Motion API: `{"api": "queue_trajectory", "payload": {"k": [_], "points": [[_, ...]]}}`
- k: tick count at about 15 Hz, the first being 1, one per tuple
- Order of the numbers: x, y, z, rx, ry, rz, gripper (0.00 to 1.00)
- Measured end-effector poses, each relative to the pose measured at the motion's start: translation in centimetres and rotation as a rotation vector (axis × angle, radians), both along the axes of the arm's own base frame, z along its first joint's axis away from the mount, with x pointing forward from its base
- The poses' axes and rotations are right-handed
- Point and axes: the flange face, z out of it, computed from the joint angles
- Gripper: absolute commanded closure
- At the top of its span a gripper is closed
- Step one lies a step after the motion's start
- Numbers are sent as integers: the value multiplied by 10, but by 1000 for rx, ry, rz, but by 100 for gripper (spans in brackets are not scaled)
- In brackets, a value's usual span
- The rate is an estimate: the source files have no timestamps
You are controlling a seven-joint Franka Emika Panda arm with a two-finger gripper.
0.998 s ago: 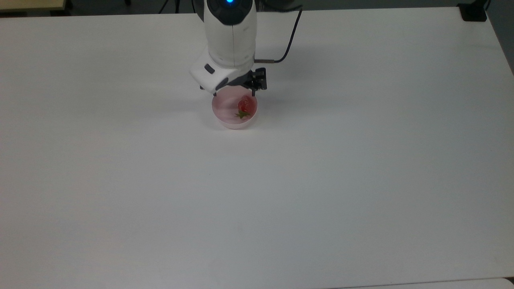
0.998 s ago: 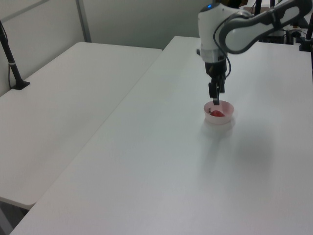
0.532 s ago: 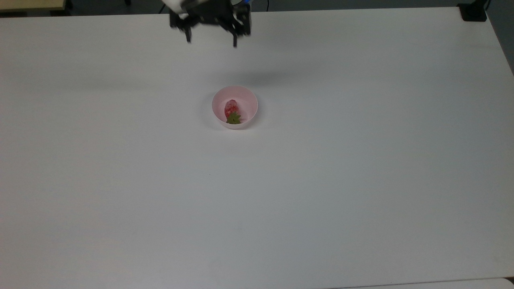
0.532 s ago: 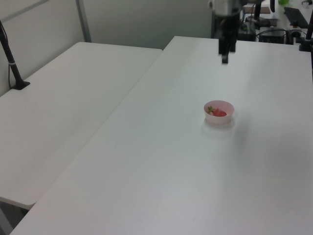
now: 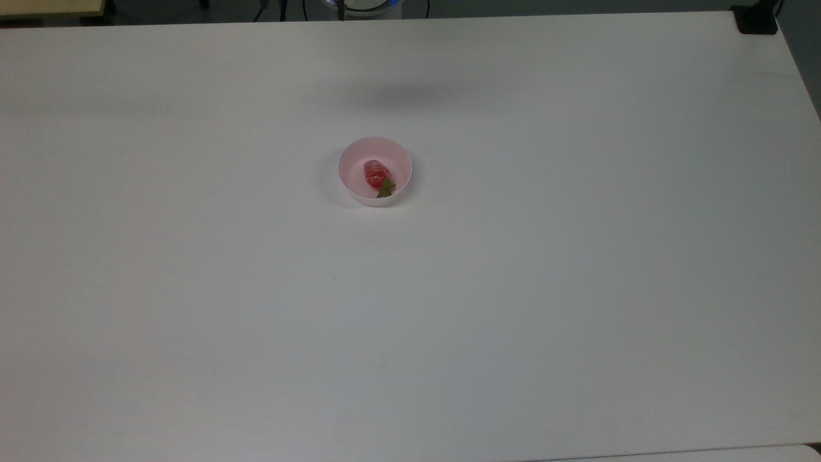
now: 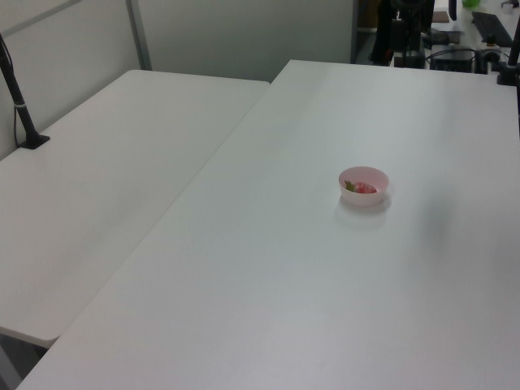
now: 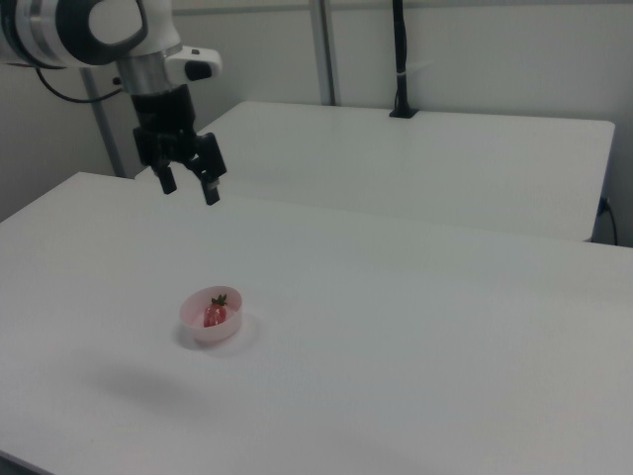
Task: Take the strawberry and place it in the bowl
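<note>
The red strawberry [image 5: 378,175] with its green cap lies on its side inside the pale pink bowl [image 5: 351,165], near the middle of the white table. The same strawberry [image 7: 215,314] rests in the bowl [image 7: 193,322] in the right view, and the left view has the strawberry [image 6: 362,188] in the bowl [image 6: 363,175] too. In the right view my gripper [image 7: 189,185] hangs open and empty, high above the table and well up and to the right view's left of the bowl.
The white table [image 5: 513,289] spreads wide around the bowl. A second white table [image 6: 106,179] adjoins it on the left view's left. A black post [image 7: 398,59] stands at the back in the right view. A black block [image 5: 757,19] sits at the top view's far right corner.
My gripper rose from just over the bowl and pulled back past the top view's upper edge. The strawberry rolled a little inside the bowl, its cap turning.
</note>
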Motion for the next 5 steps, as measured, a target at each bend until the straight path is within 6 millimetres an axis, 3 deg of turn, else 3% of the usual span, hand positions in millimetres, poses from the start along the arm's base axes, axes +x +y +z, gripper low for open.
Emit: {"api": "queue_trajectory", "payload": {"k": [3, 5], "points": [[6, -20, 5, 11, -59, 38, 0], [9, -22, 6, 12, -76, 44, 0]]}}
